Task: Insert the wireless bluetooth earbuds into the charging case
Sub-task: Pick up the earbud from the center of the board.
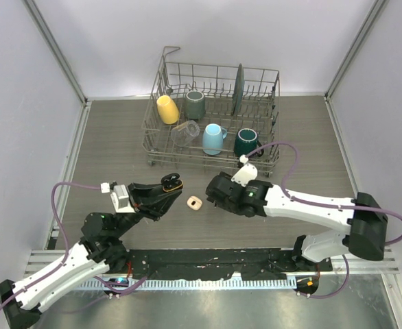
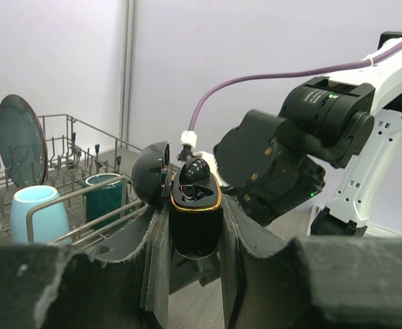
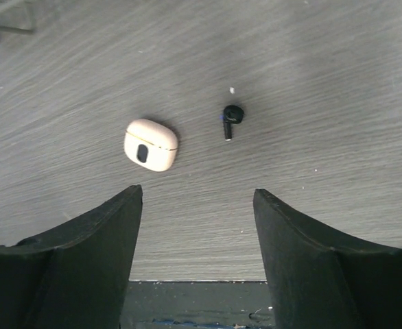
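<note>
My left gripper (image 2: 195, 229) is shut on a black charging case (image 2: 195, 199) with a gold rim, held upright off the table. Its lid (image 2: 151, 175) stands open, and a glossy black rounded piece (image 2: 194, 170) sits in the top. In the top view the charging case (image 1: 171, 182) is at the left gripper's (image 1: 165, 189) tip. A black stemmed earbud (image 3: 231, 116) lies alone on the table. My right gripper (image 3: 197, 205) hovers open above the table just short of it, holding nothing. A closed cream case (image 3: 151, 144) lies left of the earbud.
A wire dish rack (image 1: 215, 68) stands at the back with a yellow mug (image 1: 167, 109), a grey-green mug (image 1: 195, 104), a light blue mug (image 1: 213, 139), a dark teal mug (image 1: 245, 142), a glass (image 1: 185, 132) and a plate (image 1: 238, 89). The cream case (image 1: 195, 202) lies between the two grippers.
</note>
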### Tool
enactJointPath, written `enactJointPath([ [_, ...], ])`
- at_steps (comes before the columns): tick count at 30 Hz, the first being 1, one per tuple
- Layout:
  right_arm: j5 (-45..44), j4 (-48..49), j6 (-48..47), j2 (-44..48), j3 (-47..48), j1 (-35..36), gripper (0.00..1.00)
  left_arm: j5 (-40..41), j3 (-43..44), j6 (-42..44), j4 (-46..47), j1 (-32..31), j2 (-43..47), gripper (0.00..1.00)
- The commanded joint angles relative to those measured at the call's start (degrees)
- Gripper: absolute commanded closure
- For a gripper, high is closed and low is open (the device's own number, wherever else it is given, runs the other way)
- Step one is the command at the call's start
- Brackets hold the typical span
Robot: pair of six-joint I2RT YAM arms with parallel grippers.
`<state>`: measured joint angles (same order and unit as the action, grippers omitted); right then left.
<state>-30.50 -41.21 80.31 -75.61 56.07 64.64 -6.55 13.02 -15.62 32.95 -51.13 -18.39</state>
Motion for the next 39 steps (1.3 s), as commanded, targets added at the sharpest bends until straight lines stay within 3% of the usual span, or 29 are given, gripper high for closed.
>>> enactJointPath([
  [1,-0.2,-4.7,6.1,-4.0,4.0,-0.3,0.31,1.4,-0.3,1.4,-0.2,0.2,1.8,1.0],
  [7,0.3,-5.8,10.3,-7.5,4.2,-2.1,0.35,2.1,-0.7,1.8,-1.6,0.1,3.6,1.0],
  [12,1.8,-5.5,9.3,-9.9,4.1,-6.0,0.47,2.4,-0.8,1.9,-2.2,0.2,4.4,1.0],
  [23,5.9,-1.8,2.5,-15.8,6.4,-7.8,0.48,2.5,-0.8,2.4,-1.6,0.2,3.3,1.0],
  [39,6.2,-1.2,2.6,-20.8,8.1,-8.0,0.53,2.3,-0.6,2.4,-1.7,0.1,2.7,1.0],
])
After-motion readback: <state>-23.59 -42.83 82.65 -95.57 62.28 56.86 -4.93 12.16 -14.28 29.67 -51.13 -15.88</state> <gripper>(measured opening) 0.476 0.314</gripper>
